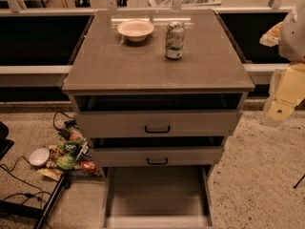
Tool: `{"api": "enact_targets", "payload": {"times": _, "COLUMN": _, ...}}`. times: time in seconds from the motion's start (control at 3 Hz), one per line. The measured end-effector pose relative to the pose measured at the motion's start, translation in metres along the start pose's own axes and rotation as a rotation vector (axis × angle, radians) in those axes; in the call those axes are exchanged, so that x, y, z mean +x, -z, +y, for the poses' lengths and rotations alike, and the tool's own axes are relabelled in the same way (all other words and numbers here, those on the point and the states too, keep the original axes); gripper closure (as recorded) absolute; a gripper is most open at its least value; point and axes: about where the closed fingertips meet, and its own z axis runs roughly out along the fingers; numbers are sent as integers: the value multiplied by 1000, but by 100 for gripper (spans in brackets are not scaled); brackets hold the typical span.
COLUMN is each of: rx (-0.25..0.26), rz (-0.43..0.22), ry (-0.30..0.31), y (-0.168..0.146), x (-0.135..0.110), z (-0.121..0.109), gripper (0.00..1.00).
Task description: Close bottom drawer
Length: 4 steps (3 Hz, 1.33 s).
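The bottom drawer (157, 194) is pulled far out of the grey-brown cabinet (157, 66) toward me. Its plain tray is bare and its low front lies at the lower edge of the view; its handle is hidden. The middle drawer (157, 155) and the top drawer (157, 123) above it each stand slightly open, each with a small black bar handle. My gripper (279, 109) hangs on the pale arm at the right edge of the view, higher than the cabinet top, to the right of the cabinet and apart from it.
A pale bowl (136, 29) and a drink can (175, 40) stand on the cabinet top. Snack bags (71, 154), a white bowl (39, 156), cables and a black stand leg (52, 199) lie on the floor to the left of the drawers.
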Motion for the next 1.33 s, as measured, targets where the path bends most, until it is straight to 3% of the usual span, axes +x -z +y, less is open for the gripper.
{"api": "enact_targets", "payload": {"times": 0.67, "rx": 9, "rz": -14, "ry": -11, "y": -9, "x": 0, "z": 3, "gripper": 0}}
{"api": "enact_targets", "payload": {"times": 1.0, "rx": 25, "rz": -82, "ry": -37, "y": -24, "x": 4, "z": 29, "gripper": 0}}
{"api": "enact_targets", "payload": {"times": 1.33, "rx": 54, "rz": -157, "ry": -115, "y": -51, "x": 27, "z": 68, "gripper": 0}}
